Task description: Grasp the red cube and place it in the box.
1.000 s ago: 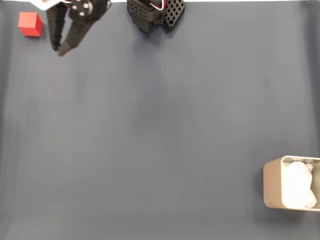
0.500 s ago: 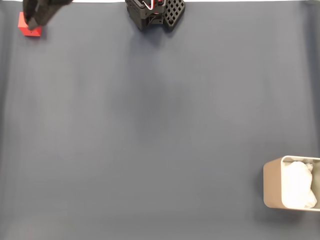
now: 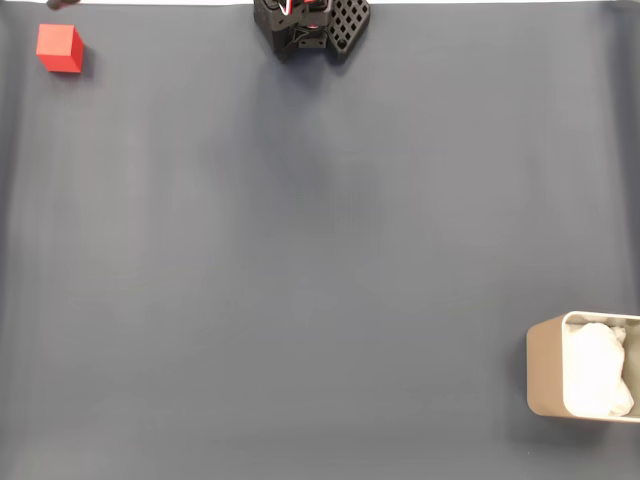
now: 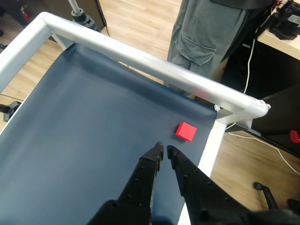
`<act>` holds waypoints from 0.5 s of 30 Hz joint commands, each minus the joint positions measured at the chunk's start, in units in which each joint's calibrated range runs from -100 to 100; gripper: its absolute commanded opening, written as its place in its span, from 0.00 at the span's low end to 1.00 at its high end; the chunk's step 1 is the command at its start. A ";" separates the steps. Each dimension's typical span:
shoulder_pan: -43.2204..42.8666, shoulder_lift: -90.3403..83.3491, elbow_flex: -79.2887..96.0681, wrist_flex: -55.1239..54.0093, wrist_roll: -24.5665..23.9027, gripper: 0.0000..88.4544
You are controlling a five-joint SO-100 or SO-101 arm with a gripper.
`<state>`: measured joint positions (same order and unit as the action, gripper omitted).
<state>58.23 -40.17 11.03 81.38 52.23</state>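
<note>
The counter (image 3: 320,260), a wide dark blue-grey sheet, takes up nearly all of the fixed view; in the wrist view its pale metal rail (image 4: 154,63) runs across the upper part of the frame, with wooden floor and a person's grey trouser legs (image 4: 206,37) beyond it.

The box (image 3: 580,378) sits at the lower right edge of the fixed view, partly cut off, beige-walled with white lining showing inside. The arm's black base (image 3: 310,25) stands at the top centre.

The jaws (image 4: 164,151) reach up from the bottom of the wrist view, tips nearly pressed together with only a thin slit between them, pinching nothing, and apparently raised above the sheet.

The red cube (image 3: 59,48) lies free on the counter in the upper left corner of the fixed view, well apart from the box; in the wrist view the cube (image 4: 186,131) is just above and to the right of the tips, near the counter's rail.

Judging the risks: the grasp has not been made. If the jaws come down this narrow they would likely land on the cube or nudge it rather than straddle it. The cube being so close to the edge, a push could send it against the rail or off the counter. The carry runs corner to corner, so a shallow pinch could drop it.
</note>
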 commanded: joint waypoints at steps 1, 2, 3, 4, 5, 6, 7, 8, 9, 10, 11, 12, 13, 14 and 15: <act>3.06 -0.65 -0.81 0.26 0.54 0.00; 3.84 -0.56 -0.72 0.26 0.63 0.00; 4.55 -0.48 -0.54 0.26 0.73 0.00; 5.33 -0.48 -0.36 0.17 0.83 0.00; 5.90 -0.48 -0.17 0.09 0.88 0.00; 6.61 -0.48 -0.08 0.01 0.88 0.00; 7.11 -0.48 0.10 -0.07 0.88 0.00; 7.53 -0.48 0.19 -0.07 0.78 0.00; 7.96 -0.48 0.28 -0.24 0.54 0.00; 8.38 -0.48 0.28 -0.32 0.20 0.00; 8.67 -0.48 0.28 -0.48 -0.20 0.00; 8.95 -0.39 0.28 -0.65 -0.68 0.00; 9.10 -0.39 0.28 -0.65 -1.07 0.00; 9.31 -0.39 0.37 -0.65 -1.47 0.00; 9.45 -0.39 0.56 -0.65 -1.76 0.00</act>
<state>66.77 -40.17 11.66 81.46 51.40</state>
